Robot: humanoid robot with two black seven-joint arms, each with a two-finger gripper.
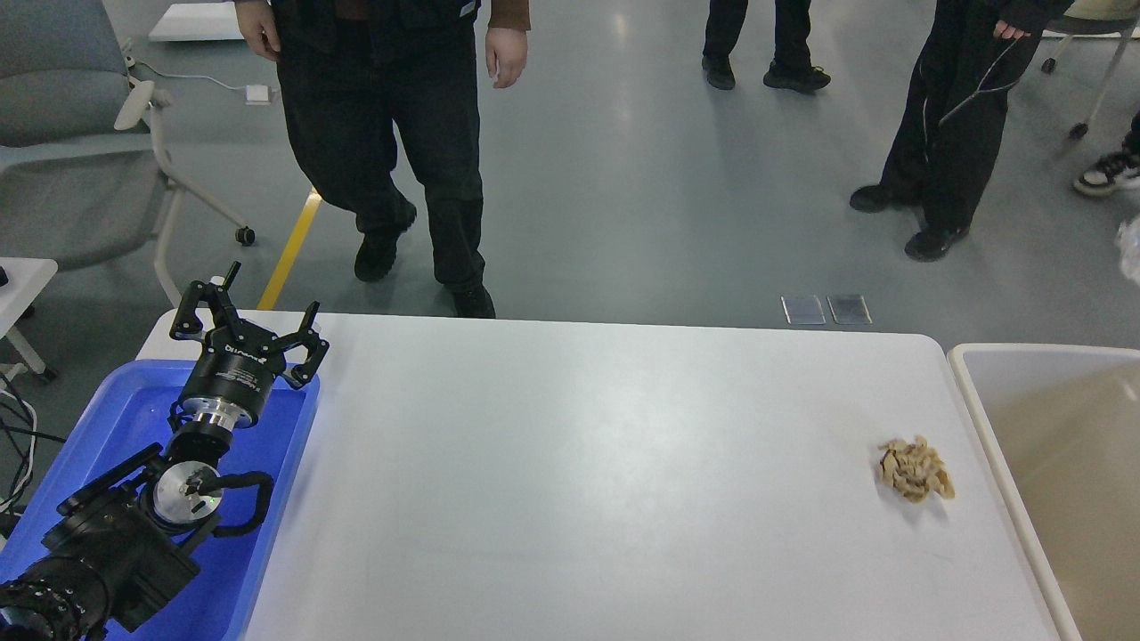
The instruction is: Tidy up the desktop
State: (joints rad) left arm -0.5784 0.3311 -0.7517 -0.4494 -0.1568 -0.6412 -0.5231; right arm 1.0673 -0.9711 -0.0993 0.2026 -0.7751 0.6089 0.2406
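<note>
Desktop [579, 481]: white, wide, fills the middle of the view; bare but for one scrap.
Scrap [916, 469]: crumpled tan wad near the right edge, just beside the bin [980, 401].
Handling: looks light, soft and crushable, probably paper; likely best pinched across its middle from above, and it may slide on the smooth top.
Left gripper [248, 334]: fingers spread wide, holding nothing, hanging over the far end of the blue tray [267, 534] at the left.
Relation: scrap lies well apart from this gripper, across the whole desktop.
Right gripper: not seen.
</note>
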